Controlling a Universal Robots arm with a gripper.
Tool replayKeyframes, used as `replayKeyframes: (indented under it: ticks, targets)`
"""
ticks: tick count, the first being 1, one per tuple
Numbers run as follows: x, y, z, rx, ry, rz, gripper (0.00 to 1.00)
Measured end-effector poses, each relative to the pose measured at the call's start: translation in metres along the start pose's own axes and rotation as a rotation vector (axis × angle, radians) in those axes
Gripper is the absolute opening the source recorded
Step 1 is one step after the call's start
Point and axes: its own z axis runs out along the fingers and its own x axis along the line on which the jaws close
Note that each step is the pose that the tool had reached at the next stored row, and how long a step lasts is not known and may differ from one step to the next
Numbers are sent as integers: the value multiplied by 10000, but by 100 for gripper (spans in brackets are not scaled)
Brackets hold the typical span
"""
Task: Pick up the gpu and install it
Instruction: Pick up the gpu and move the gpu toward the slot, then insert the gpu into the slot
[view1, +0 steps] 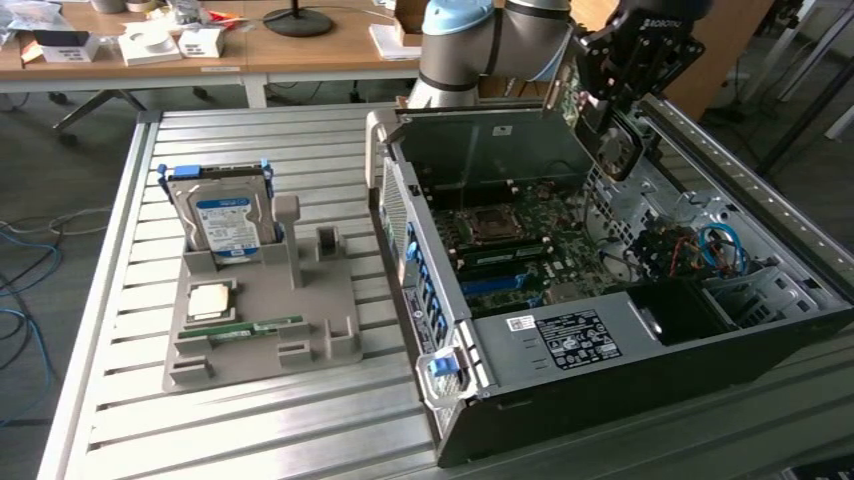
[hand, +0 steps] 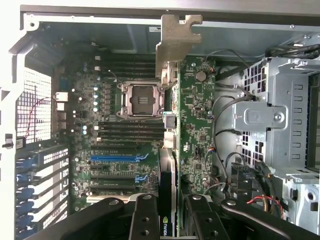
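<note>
1. The gripper (view1: 627, 75) is clamped on the gpu (view1: 611, 145), which hangs above the far end of the open computer case (view1: 534, 345), clear of the motherboard (view1: 514, 235). In the wrist view the fingers (hand: 145, 220) flank the card's near end, so most of its length sticks out beyond the hold. A push on the far end could pivot the card in the grasp.

2. The silvery bracket (hand: 177, 40) leads, close to the case's long side wall. If it comes down off line, it may catch on the wall's edge instead of dropping into the rear opening.

3. The blue expansion slot (hand: 115, 157) lies off to one side of the card. If the card's edge meets the slot off centre or tilted, pressing down could bend the board or stress the slot.

4. The CPU socket (hand: 141, 99) sits open just beside the card's line. A low sideways pass could scrape it.

5. Loose cables (hand: 225, 125) run between the card and the metal drive cage (hand: 280, 115). They could snag the card or be trapped beneath it.

6. From the exterior view the gripper body hides much of the card, so I cannot tell how deep the hold is. A shallow one might slip.
</note>
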Motion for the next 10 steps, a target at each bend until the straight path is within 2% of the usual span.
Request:
replayKeyframes:
  ticks: [10]
  targets:
    - [-1,0,0,0,-1,0,27]
